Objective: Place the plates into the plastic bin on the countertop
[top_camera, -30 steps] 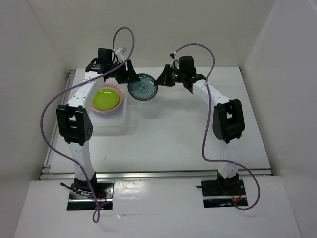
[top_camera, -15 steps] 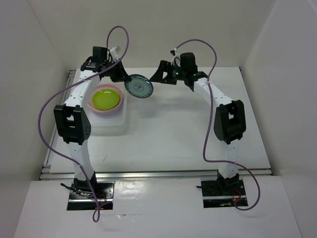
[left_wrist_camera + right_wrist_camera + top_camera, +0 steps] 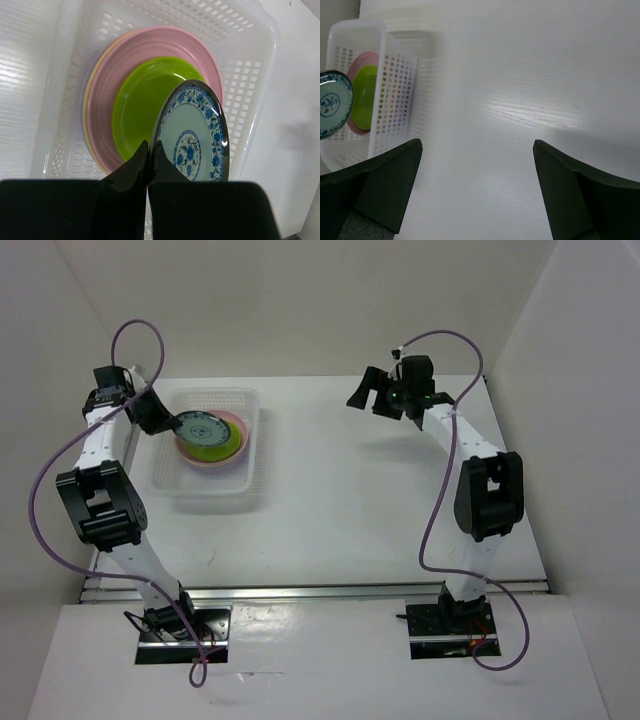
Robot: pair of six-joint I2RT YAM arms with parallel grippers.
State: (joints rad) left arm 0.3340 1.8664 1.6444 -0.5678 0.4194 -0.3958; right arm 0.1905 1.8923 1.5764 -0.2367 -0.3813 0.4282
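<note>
— What colour is the small plate (image 3: 192, 135)?
— Dark rim, then a blue flower border on pale white, with a blue sprig in the middle.
— And the others?
— A lime green plate (image 3: 137, 107), a pink plate (image 3: 135, 50), and just the rim of an orange-yellow plate (image 3: 85, 115).
— The bin (image 3: 250, 65)?
— Milky white lattice. White table (image 3: 520, 75), black left claw (image 3: 150, 147) and right claw (image 3: 476, 145), purple cables (image 3: 421, 540).
</note>
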